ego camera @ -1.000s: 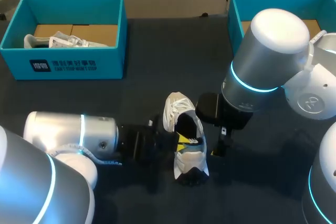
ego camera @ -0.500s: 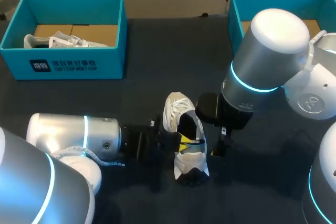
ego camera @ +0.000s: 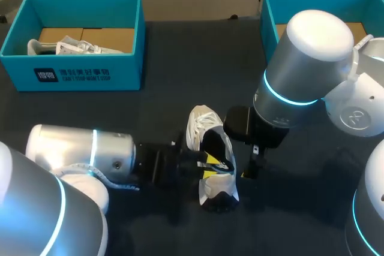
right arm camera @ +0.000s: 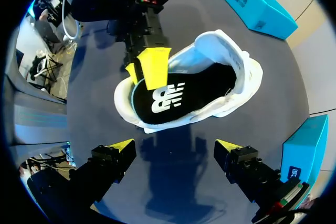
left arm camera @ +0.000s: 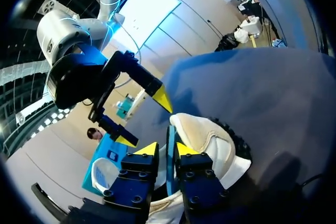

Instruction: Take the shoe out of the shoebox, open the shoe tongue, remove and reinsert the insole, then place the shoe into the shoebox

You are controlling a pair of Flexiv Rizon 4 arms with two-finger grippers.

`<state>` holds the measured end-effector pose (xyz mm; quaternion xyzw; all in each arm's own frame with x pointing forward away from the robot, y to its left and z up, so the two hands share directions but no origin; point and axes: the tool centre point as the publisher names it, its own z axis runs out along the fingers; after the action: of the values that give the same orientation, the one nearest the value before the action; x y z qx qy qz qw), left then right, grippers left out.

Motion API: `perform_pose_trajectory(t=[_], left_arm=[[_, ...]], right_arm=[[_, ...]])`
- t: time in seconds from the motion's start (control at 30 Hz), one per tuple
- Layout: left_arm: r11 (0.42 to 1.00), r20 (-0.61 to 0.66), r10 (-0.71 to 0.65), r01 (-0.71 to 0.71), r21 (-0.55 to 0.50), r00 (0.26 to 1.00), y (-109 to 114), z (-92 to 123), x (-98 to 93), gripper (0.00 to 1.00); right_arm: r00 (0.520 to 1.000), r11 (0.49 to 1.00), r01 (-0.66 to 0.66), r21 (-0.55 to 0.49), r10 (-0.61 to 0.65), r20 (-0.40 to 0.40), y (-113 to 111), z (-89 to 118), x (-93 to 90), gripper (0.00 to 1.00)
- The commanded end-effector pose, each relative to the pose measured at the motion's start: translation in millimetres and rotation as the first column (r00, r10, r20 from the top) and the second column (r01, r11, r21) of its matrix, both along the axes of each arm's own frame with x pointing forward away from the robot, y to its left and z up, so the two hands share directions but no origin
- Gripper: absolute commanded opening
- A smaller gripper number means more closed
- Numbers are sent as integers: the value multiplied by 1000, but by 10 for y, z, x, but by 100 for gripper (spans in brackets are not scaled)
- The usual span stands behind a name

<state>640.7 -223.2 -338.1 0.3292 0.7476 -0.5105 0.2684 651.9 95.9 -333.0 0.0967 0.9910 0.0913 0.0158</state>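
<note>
One shoe — left gripper pinches its insole, right gripper spread wide; insole logo white.

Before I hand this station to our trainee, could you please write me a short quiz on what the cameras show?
1. True or false: the right end effector is shut on the shoe.
2. Which has a finger inside the shoe? A) the left end effector B) the right one C) neither
3. Fill in: the shoe rests on the ___.
Key: 1 false, it is open and clear of the shoe; 2 A; 3 table.
</note>
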Motion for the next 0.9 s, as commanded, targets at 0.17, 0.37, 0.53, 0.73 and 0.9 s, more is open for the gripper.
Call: perform_pose_trajectory(t=[0.17,0.37,0.53,0.73,0.9], left_arm=[[999,25,-6,5,32,1000,6,-58,12,0],[998,41,34,-37,57,999,-16,-137,145,0],[995,49,61,-64,74,997,-17,-186,234,0],[995,31,69,-71,72,997,20,-167,262,0],[997,13,52,-53,52,999,68,-85,203,17]], right_arm=[[1000,1000,1,-1,-1,2,3,-11,-8,100],[1000,1000,1,-1,-1,2,3,-11,-8,100],[1000,1000,1,-1,-1,2,3,-11,-8,100],[1000,1000,1,-1,-1,2,3,-11,-8,100],[1000,1000,1,-1,-1,2,3,-11,-8,100]])
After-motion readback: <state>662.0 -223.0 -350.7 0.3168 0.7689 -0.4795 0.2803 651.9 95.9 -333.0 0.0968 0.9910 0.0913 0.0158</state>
